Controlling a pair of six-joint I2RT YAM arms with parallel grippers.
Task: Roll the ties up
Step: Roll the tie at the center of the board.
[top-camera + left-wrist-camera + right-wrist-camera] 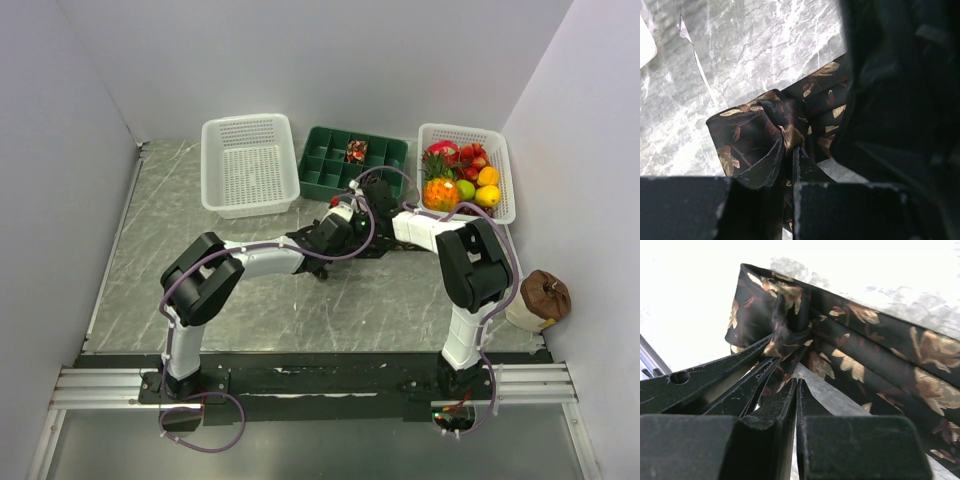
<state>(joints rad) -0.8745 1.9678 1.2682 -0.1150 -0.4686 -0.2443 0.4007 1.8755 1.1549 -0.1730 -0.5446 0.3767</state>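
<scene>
A black tie with a tan and reddish leaf pattern (pixel 385 248) lies partly bunched and folded on the marble table. My left gripper (pixel 790 147) is shut on a bunched fold of it, with fabric pinched between the fingertips. My right gripper (pixel 796 382) is shut, its tips just below that same bunch, and no fabric shows between them. The tie (pixel 865 355) runs off to the right in folded bands. In the top view the left gripper (pixel 340 218) and the right gripper (pixel 362 200) meet at mid-table. A rolled reddish tie (pixel 356 151) sits in a green compartment tray (pixel 330 170).
An empty white basket (pixel 250 165) stands at the back left. A white basket of fruit (pixel 465 175) stands at the back right. A brown object (pixel 545 295) sits off the table's right edge. Purple cables loop along both arms.
</scene>
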